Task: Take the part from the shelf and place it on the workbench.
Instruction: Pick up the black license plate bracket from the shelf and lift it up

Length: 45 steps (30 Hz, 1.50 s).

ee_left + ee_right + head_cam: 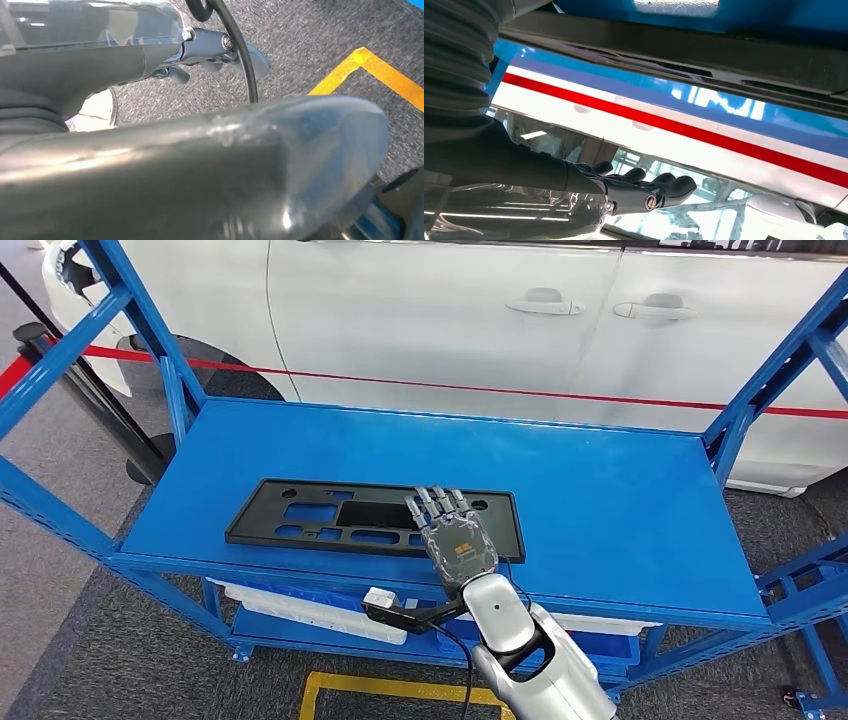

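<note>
Fingers of my right hand (458, 540) lie stretched and apart over the black part (330, 520), a flat perforated panel lying on the blue shelf (620, 510) near its front edge; the hand grasps nothing yet and hovers at the panel's 3 o'clock end. In the right wrist view the fingers (664, 186) look flat and unclenched, with the panel's dark edge running past them. My left hand (220, 50) hangs over grey carpet beside a yellow floor line (385, 75), and it is released. To do this step well, I judge the thumb should slip under the front edge, because a thin flat panel gives no grip from above.
</note>
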Tool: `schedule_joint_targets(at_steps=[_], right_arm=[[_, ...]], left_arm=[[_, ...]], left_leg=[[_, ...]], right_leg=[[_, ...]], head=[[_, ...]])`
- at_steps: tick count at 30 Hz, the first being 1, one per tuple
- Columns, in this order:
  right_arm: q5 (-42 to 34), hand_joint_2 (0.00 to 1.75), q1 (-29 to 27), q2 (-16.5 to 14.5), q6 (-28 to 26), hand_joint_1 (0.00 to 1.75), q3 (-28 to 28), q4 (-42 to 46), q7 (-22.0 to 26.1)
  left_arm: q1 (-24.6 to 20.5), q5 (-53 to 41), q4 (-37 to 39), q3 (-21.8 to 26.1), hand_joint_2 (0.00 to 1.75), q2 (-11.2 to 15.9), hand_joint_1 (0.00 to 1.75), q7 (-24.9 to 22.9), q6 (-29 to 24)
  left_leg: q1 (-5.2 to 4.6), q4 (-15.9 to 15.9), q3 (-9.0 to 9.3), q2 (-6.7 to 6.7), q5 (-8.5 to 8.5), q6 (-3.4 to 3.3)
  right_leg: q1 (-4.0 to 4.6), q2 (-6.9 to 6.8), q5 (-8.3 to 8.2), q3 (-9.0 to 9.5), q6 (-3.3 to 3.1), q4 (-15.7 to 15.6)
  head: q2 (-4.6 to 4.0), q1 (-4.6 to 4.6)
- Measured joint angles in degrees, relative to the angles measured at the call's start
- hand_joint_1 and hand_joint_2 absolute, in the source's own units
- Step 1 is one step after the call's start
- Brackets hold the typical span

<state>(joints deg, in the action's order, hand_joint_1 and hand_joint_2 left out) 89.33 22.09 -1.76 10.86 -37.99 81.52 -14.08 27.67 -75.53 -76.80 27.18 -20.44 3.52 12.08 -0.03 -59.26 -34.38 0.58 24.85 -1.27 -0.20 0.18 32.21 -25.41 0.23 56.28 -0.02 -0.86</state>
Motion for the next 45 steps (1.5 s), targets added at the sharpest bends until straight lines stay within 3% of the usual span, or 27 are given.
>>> schedule_joint_targets(at_steps=[10,19,37,42,45], right_arm=[[0.0,1.75,-0.2,1.0,3.3,0.00,0.2,-0.4,-1.1],[0.0,1.75,0.1,3.6,7.0,0.00,-0.2,-0.1,-5.4],[0.0,1.75,-0.2,6.2,5.3,0.00,-1.3,0.2,-5.0],[0.0,1.75,-1.0,7.1,4.2,0.00,-1.4,0.2,-6.0],[0.0,1.75,-1.5,7.5,3.7,0.00,-1.4,0.3,-6.3]], left_arm=[[0.7,0.2,-0.7,2.0,0.00,0.0,0.00,1.1,1.8],[1.7,2.5,-2.6,2.3,0.00,0.0,0.00,0.2,2.2],[3.0,8.3,-3.6,2.4,0.00,0.0,0.00,0.1,3.3],[3.4,8.8,-4.0,2.0,0.00,0.0,0.00,-0.3,3.3],[3.7,8.9,-4.3,1.8,0.00,0.0,0.00,-0.4,3.4]], left_leg=[[0.00,0.0,0.00,-0.01,0.00,0.00],[0.00,0.0,0.00,0.00,0.00,0.00],[-0.11,-0.1,0.00,-0.01,0.06,-0.05],[-0.51,-0.2,0.01,-0.01,0.34,-0.48],[-0.58,0.2,0.19,0.00,0.74,-1.05]], right_leg=[[-0.01,0.01,0.00,-0.01,0.00,0.0],[-0.01,0.00,0.00,-0.01,0.00,0.0],[-0.27,0.01,-0.01,-0.01,0.02,-0.1],[-0.66,0.02,0.10,0.05,0.38,-0.2],[-0.66,0.03,-0.28,0.31,0.97,-0.1]], head=[[-0.01,0.00],[-0.01,0.00],[-0.01,0.00],[-0.01,-0.01],[0.00,-0.01]])
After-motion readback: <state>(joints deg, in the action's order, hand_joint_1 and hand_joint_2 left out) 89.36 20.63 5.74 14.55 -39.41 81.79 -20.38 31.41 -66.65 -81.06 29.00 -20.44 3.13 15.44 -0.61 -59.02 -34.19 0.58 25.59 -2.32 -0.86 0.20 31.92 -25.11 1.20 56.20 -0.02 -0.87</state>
